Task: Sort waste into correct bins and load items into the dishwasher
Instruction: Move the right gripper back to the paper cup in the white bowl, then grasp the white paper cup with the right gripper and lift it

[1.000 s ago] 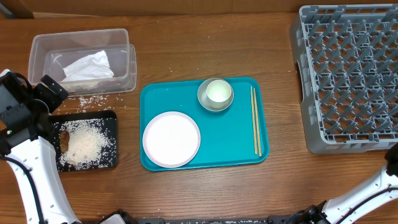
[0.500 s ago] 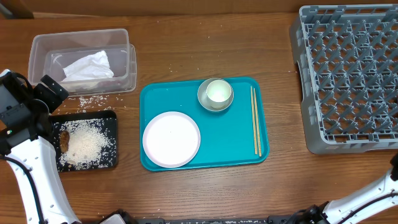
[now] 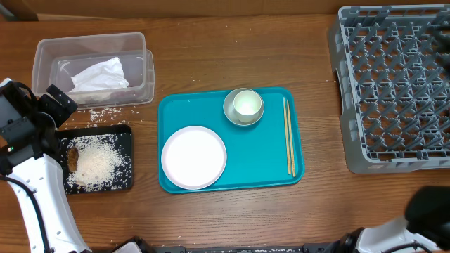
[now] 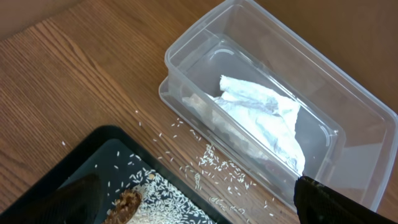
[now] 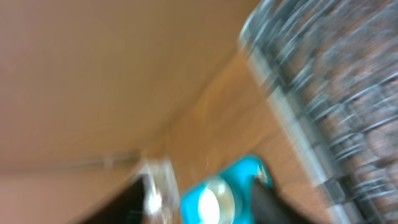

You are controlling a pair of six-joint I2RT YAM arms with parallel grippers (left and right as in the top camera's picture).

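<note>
The left arm rises along the left edge of the overhead view, white link bent upward, black wrist turned toward the upper right. The left tool hangs over the tabletop between the tub and the black tray. Its wrist view shows both dark fingers low in the frame, spread wide, holding and touching nothing.

The tub at upper left holds the napkin. Loose rice is scattered on the tabletop just below it. The black tray, lower left, carries a heap of rice with a brown lump at its left side.

At centre, the teal tray bears the plate at lower left, the bowl at its top, and chopsticks lying along its right side.

The rack fills the upper right, with nothing loaded in it.

The right arm reaches in low at the bottom right corner, its dark end blurred. The right wrist view is badly smeared; the right tool shows two dark fingers standing apart, with nothing seen clamped between them, bowl and teal tray beyond.
</note>
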